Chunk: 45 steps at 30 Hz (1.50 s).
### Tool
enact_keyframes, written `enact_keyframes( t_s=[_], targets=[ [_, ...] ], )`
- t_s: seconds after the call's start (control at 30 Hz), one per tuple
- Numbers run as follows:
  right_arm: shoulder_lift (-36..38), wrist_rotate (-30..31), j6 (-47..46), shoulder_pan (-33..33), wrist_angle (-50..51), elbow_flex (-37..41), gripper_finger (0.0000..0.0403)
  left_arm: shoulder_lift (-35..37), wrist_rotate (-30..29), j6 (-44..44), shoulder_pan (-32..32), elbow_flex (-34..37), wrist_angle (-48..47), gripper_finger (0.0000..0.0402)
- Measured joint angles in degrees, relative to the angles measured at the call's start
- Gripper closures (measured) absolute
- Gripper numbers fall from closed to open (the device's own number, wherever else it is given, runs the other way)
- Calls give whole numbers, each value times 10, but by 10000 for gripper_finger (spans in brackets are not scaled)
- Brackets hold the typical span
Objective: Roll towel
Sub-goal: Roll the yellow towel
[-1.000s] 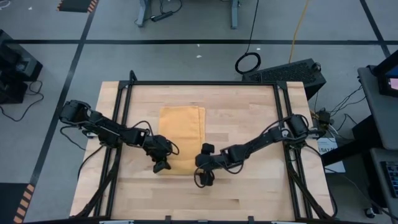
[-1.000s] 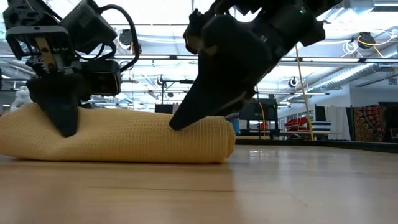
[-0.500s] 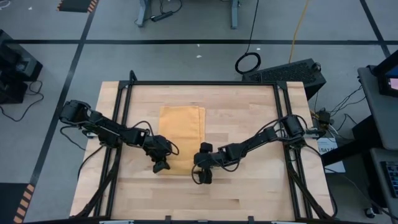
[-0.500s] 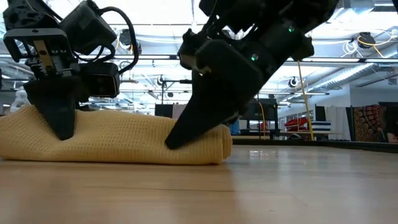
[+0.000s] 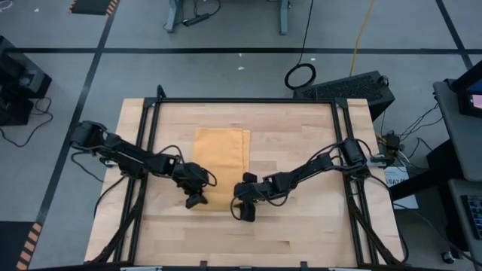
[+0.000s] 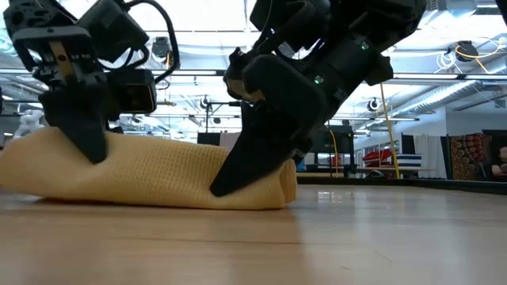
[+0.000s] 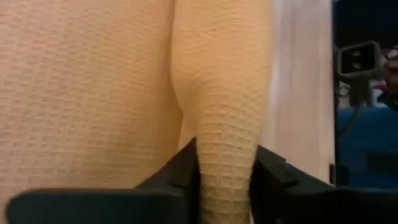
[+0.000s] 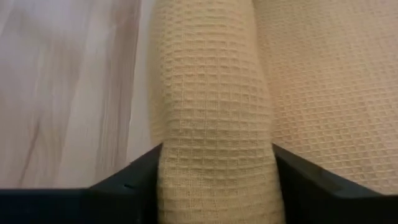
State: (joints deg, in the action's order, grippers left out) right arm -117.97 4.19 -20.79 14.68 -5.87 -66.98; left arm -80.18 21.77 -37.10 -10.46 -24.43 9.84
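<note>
My towel [image 8: 214,124] is soft orange-yellow cloth with a rough waffle weave and a matt look. The table [image 5: 301,150] under it is pale wood in narrow planks, smooth with a faint sheen. My fingers [image 8: 127,180] look like hard black plastic, smooth and matt. The table's frame [image 5: 248,100] looks like black metal.

**Bench mostly clear; near edge of towel crowded**

The towel [image 5: 221,164] lies mid-bench, its rolled near end a low hump. Both arms meet there: the left gripper [image 5: 195,200] and right gripper [image 5: 246,211] each straddle an end of the roll, fingers [image 8: 130,180] tight against the cloth. The far edge, both side strips and the near edge of the bench [image 5: 301,128] are bare wood, bordered by a black frame [image 5: 248,101].
</note>
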Motion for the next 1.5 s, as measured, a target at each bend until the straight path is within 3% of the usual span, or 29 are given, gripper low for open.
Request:
enact_keyframes(
  t_s=[0.23,0.43,0.57,0.7,0.87,0.97,1.23,1.5],
  targets=[
    [0,-2,-10,-3,-2,0,284,64,24,26,0,0,-89,178],
    [0,-48,-25,-16,-2,0,346,154,21,89,-5,-2,-153,90],
    [1,-76,-54,-29,-2,0,370,205,-26,91,-39,-18,-148,52],
    [1,-86,-81,-41,-2,0,374,226,-144,128,-101,-39,-155,37],
    [1,-156,-114,-64,-2,0,370,214,-301,146,-179,-59,-166,35],
    [1,-196,-129,-79,0,0,372,185,-363,147,-218,-58,-180,35],
    [1,-296,-194,-120,1,0,374,90,-443,153,-248,-58,-166,35],
    [1,-347,-233,-141,1,0,374,-4,-465,151,-244,-58,-128,5]
  ],
)
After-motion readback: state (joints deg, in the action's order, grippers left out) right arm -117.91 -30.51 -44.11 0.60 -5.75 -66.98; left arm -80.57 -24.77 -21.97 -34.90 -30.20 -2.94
